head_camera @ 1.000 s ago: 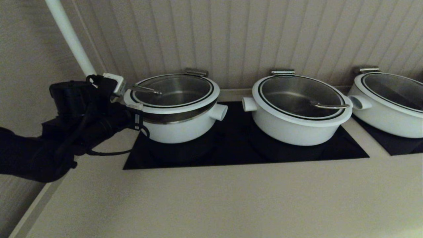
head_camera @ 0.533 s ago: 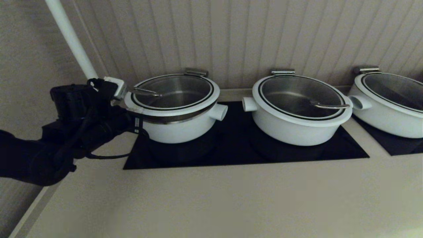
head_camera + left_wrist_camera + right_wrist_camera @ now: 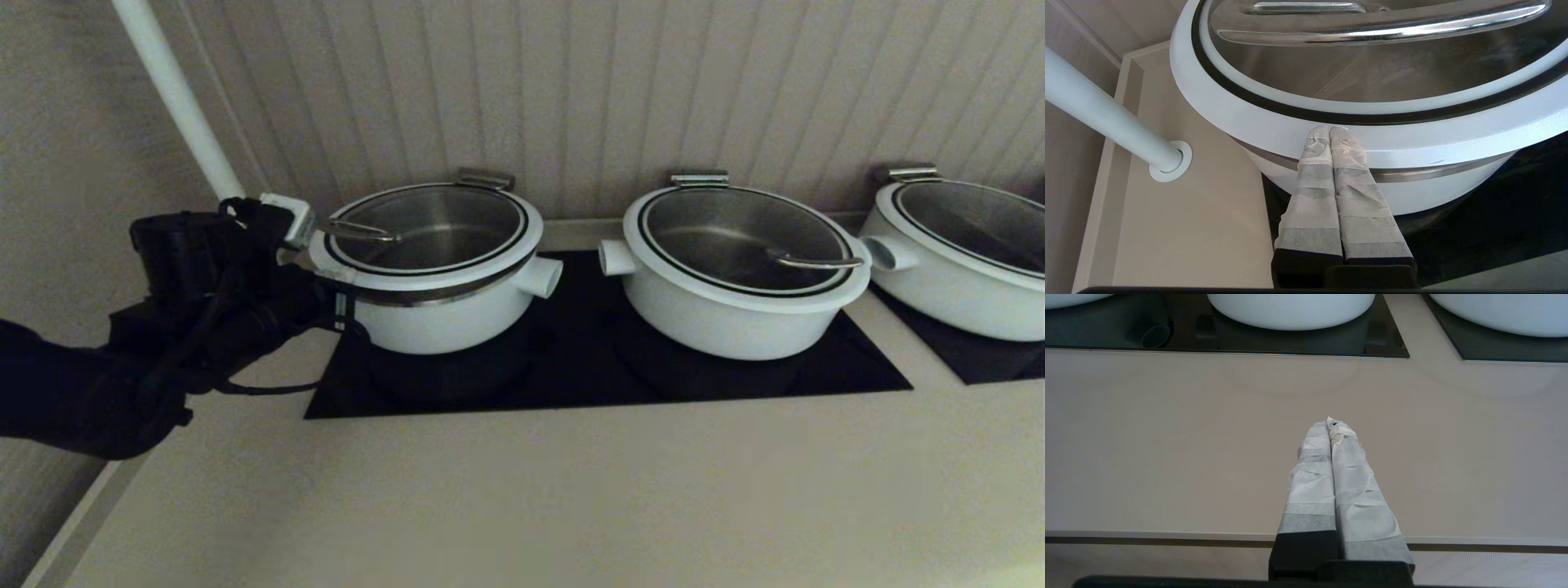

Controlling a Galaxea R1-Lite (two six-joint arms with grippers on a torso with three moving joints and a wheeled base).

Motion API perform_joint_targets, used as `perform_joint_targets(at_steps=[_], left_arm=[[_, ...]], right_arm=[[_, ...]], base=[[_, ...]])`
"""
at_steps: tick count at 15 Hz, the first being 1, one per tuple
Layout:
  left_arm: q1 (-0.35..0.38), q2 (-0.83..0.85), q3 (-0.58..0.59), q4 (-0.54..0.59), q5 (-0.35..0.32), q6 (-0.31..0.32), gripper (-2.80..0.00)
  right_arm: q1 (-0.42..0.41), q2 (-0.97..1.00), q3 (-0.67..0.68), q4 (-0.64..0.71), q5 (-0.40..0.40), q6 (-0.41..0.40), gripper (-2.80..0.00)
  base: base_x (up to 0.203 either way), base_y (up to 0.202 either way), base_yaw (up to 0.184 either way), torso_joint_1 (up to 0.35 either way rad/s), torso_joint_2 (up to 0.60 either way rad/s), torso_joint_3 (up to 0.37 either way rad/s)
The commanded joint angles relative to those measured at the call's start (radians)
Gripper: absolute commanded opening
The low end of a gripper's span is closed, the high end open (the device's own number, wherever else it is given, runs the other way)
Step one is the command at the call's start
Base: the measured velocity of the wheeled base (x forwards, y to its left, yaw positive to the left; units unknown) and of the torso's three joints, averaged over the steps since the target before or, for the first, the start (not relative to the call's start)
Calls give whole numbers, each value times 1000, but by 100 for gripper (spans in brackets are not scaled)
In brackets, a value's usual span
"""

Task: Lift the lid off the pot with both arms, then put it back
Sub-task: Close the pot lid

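Counter (image 3: 522, 490): you are looking across a beige top with black panels (image 3: 571, 367) set into it, ribbed wall behind.
Right gripper (image 3: 1331, 424): it is hovering over the near bare counter, taped fingers (image 3: 1310, 477) pressed together, holding nothing.
Left gripper (image 3: 1329, 130): its jaws are lying together, tips touching the lid's white rim from above.
Lid (image 3: 429, 229): it is sitting slightly tilted on the leftmost pot (image 3: 445, 314).
Other pots (image 3: 735, 310): two are standing covered farther right.
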Motion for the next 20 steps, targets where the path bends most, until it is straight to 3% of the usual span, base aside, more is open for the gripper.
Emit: perform_joint_targets(at_steps=[1,20], left_arm=[[0,11,0,-5,1,1,-280],[0,34,31,-8,1,1,-280]], right_arm=[[0,0,0,0,0,0,-280],[0,0,0,0,0,0,-280]], base=[[0,0,0,0,0,0],[0,0,0,0,0,0]])
